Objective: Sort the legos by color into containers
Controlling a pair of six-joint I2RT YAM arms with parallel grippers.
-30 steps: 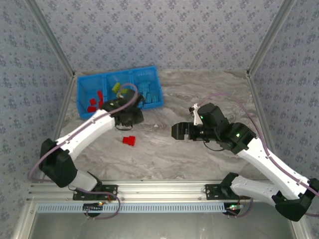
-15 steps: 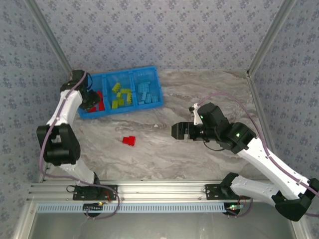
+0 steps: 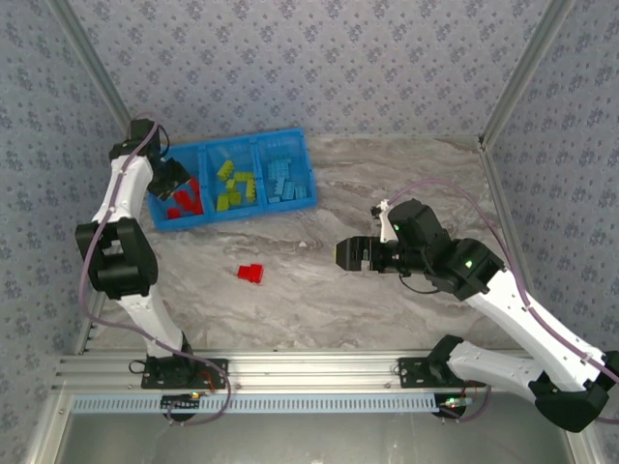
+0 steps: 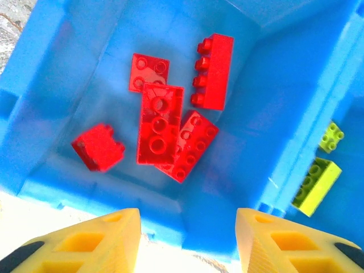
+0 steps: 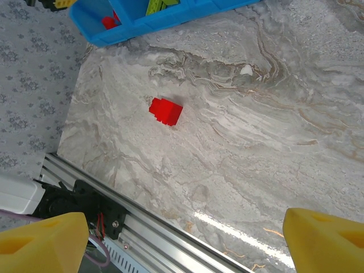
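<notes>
The blue tray [image 3: 253, 213] stands at the back left, its three containers side by side. Red legos [image 3: 187, 203] lie in the left one, lime legos [image 3: 237, 184] in the middle one, light blue legos [image 3: 282, 176] in the right one. My left gripper [image 3: 171, 178] hovers over the left container, open and holding nothing. In the left wrist view several red legos [image 4: 162, 125] lie below the parted yellow fingers [image 4: 96, 242], with lime legos [image 4: 317, 181] beyond the divider. Two red legos lie on the table. My right gripper [image 3: 349, 254] hangs open to their right.
The marble table ends at a metal rail [image 5: 142, 219] along the near edge. Patterned walls close in the left, back and right sides. The tray [image 5: 128, 25] sits close to the left wall.
My left arm has swung from the tray's front edge to over the left container, and its jaws have parted. The right arm has hardly moved.
</notes>
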